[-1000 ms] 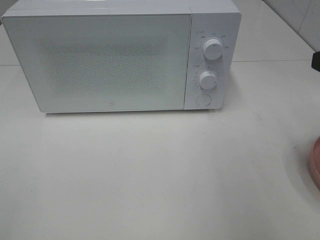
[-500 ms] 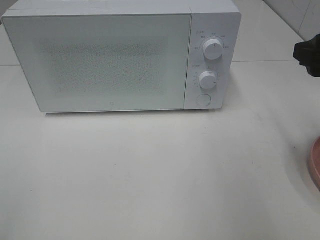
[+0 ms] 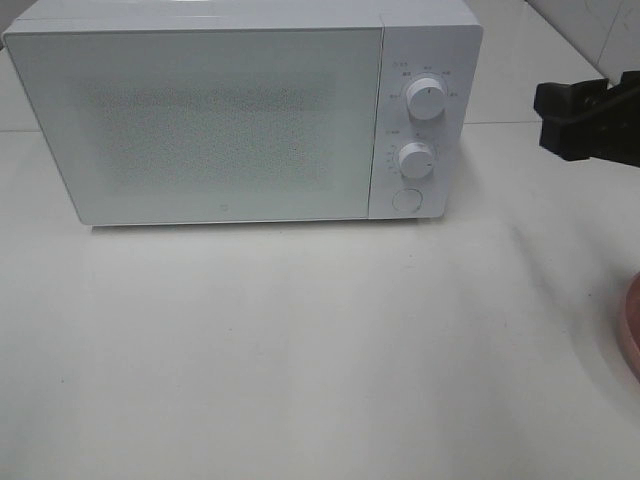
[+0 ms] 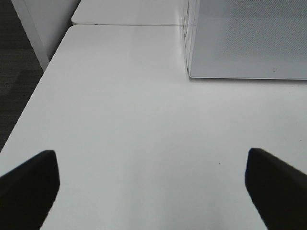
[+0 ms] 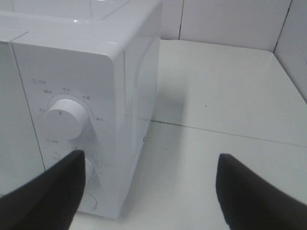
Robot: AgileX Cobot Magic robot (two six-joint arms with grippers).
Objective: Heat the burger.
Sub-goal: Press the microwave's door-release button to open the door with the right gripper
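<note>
No burger in view; microwave door shut, only pink plate edge shows. Left gripper and right gripper wide, empty. Expect light, soft, slippy layers: pinch bun sides gently

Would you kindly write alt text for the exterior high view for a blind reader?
A white microwave, door shut, stands on a white table, two knobs and a round button on its right panel. The right gripper, open and empty, shows at the right edge; a pink plate's rim shows lower on that edge.
</note>
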